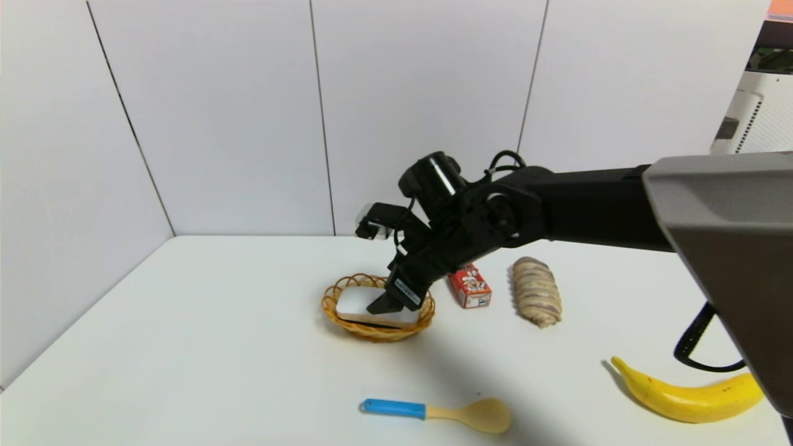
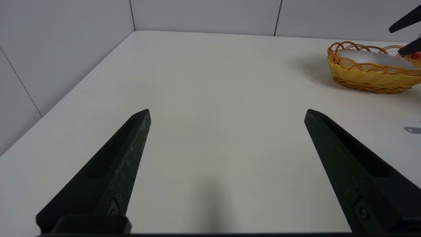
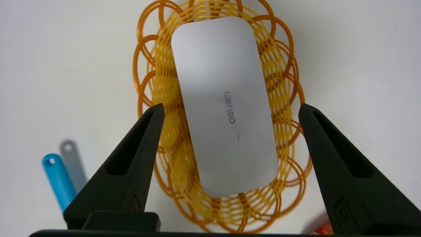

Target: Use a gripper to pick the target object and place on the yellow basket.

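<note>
The target object (image 3: 217, 82), a flat white rounded slab with grey lettering, lies lengthwise inside the yellow basket (image 3: 286, 131), near the table's middle. My right gripper (image 3: 230, 107) hangs just above it, open, one finger on each side of the slab and neither touching it. In the head view the right gripper (image 1: 390, 303) covers the right end of the slab (image 1: 359, 302) in the basket (image 1: 331, 300). My left gripper (image 2: 227, 112) stands open over bare table to the left, nothing between its fingers. From there the basket (image 2: 368, 80) with the slab (image 2: 371, 57) shows far off.
Right of the basket stand a small red carton (image 1: 469, 286) and a striped bread roll (image 1: 536, 291). A banana (image 1: 687, 393) lies at the front right, and a spoon (image 1: 446, 413) with a blue handle in front of the basket. Walls close the back and left.
</note>
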You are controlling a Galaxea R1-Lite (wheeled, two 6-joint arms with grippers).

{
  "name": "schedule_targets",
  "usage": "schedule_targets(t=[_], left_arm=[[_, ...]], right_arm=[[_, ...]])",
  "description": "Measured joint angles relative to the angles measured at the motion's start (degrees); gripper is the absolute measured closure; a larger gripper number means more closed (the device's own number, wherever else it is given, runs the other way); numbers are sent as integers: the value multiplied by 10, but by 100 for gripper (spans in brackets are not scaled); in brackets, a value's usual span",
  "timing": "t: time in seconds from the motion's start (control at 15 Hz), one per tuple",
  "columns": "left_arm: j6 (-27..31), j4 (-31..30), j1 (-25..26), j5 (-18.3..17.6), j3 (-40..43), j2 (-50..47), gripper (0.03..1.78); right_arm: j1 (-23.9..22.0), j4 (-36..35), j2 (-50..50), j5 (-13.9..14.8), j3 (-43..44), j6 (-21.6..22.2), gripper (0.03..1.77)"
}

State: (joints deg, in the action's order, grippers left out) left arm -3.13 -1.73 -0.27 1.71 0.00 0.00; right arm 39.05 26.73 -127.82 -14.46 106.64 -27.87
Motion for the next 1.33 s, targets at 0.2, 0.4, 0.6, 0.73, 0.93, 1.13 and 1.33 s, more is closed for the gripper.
schedule_targets(t=[0.2,0.4,0.6,0.73,0.93,1.13,1.33], left_arm=[[0,0,0,0,0,0,12],[0,0,0,0,0,0,12],[0,0,0,0,0,0,12],[0,0,0,0,0,0,12],[0,0,0,0,0,0,12],[0,0,0,0,0,0,12],[0,0,0,0,0,0,12]], right_arm=[[-18,30,78,0,-44,21,28],[-63,115,206,0,-134,52,22],[-143,186,378,2,-299,80,17],[-215,202,510,18,-423,90,15],[-311,172,716,87,-595,125,13],[-361,44,912,179,-795,182,12],[-382,-191,1074,228,-993,208,11]])
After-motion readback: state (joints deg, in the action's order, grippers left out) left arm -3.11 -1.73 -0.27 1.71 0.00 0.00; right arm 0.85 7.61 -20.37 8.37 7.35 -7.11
